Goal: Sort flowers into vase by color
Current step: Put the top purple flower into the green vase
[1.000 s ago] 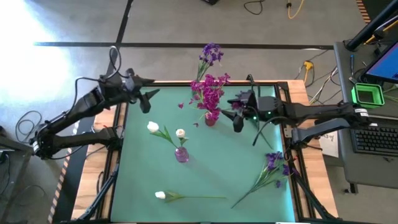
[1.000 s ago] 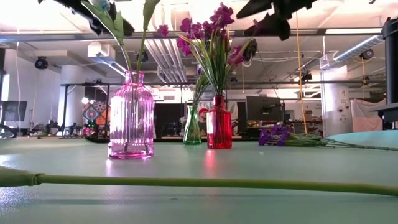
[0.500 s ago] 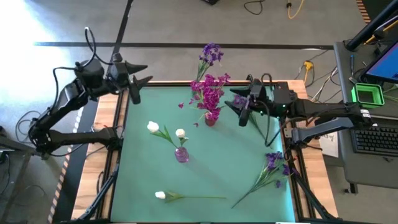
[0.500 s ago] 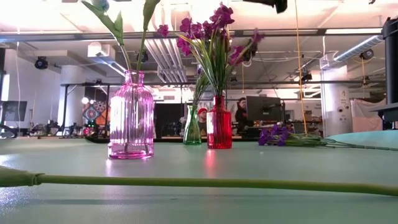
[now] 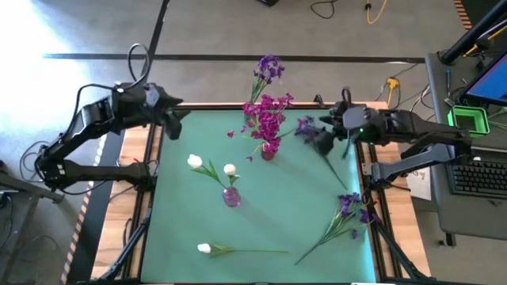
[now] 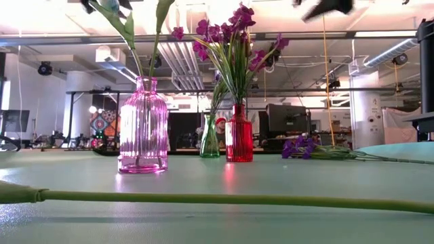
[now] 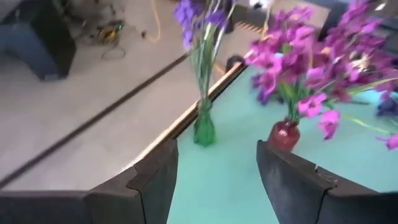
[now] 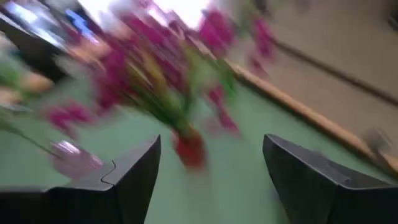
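Note:
A red vase [image 5: 268,151] holds magenta flowers [image 5: 265,119]. A green vase [image 7: 204,127] at the far edge holds violet flowers [image 5: 269,67]. A pink vase [image 5: 231,196] holds two white buds [image 5: 196,162]. One white flower [image 5: 204,248] lies flat near the near edge. Violet flowers [image 5: 348,207] lie by the right edge, and one more violet flower [image 5: 305,126] lies right of the red vase. My left gripper [image 5: 170,123] hangs open over the far left corner. My right gripper [image 5: 321,139] hangs open in the air near that single violet flower, with nothing between its fingers [image 8: 311,180].
The three vases stand in the middle and far part of the green mat [image 5: 182,222]. The white flower's long stem [image 6: 203,198] crosses the near part. Wooden table edges and the arm frames run along both sides. A desk with a keyboard [image 5: 475,178] stands to the right.
My right gripper has risen and drawn back from the red vase toward the table's right edge, staying open. My left gripper has pulled away from the mat toward the far left corner, also open. The flowers and vases have stayed where they were.

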{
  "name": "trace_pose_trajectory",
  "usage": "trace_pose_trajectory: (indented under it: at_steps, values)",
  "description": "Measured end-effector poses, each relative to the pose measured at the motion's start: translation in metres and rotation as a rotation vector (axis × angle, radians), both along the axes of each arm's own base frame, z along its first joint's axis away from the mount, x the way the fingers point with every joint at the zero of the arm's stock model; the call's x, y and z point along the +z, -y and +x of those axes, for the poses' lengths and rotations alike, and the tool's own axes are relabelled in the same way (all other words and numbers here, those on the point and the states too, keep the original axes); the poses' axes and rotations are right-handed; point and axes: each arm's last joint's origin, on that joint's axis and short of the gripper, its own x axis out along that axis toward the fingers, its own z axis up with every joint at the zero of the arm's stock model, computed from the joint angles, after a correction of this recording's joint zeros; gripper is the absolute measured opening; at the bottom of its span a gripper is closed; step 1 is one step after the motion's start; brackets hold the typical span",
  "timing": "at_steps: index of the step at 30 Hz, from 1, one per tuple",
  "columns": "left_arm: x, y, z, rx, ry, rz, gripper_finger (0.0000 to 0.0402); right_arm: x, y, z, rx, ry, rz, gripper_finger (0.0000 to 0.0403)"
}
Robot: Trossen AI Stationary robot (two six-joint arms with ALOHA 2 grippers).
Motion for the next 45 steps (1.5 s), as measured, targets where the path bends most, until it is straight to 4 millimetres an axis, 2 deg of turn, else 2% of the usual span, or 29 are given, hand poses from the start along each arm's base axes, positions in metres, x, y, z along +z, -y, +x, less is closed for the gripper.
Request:
trace_pose_trajectory:
  at_steps: [6, 15, 22, 28, 33, 37, 42, 45]
  values:
    - [-0.014, -0.001, 0.001, 0.024, -0.047, -0.068, 0.0207, -0.035, 0.0, -0.018, -0.197, -0.252, 0.122, 0.0257]
    - [-0.032, -0.003, 0.006, 0.028, -0.102, -0.097, 0.0207, -0.107, 0.005, -0.012, -0.283, -0.445, 0.256, 0.0252]
    - [-0.03, -0.002, 0.005, 0.026, -0.095, -0.091, 0.0207, -0.157, 0.014, -0.007, -0.282, -0.48, 0.4, 0.0276]
    - [-0.03, -0.002, 0.005, 0.026, -0.092, -0.089, 0.0207, -0.19, 0.017, -0.005, -0.321, -0.526, 0.452, 0.0295]
    - [-0.029, -0.003, 0.006, 0.017, -0.086, -0.068, 0.0207, -0.213, 0.021, 0.008, -0.332, -0.536, 0.451, 0.0301]
    - [-0.027, -0.004, 0.007, 0.013, -0.069, -0.053, 0.0207, -0.232, 0.034, 0.012, -0.381, -0.623, 0.417, 0.0281]
    - [-0.027, -0.004, 0.007, 0.013, -0.068, -0.052, 0.0207, -0.255, 0.045, 0.014, -0.391, -0.719, 0.421, 0.0231]
    - [-0.027, -0.004, 0.007, 0.013, -0.068, -0.052, 0.0207, -0.26, 0.046, 0.016, -0.388, -0.74, 0.418, 0.0199]
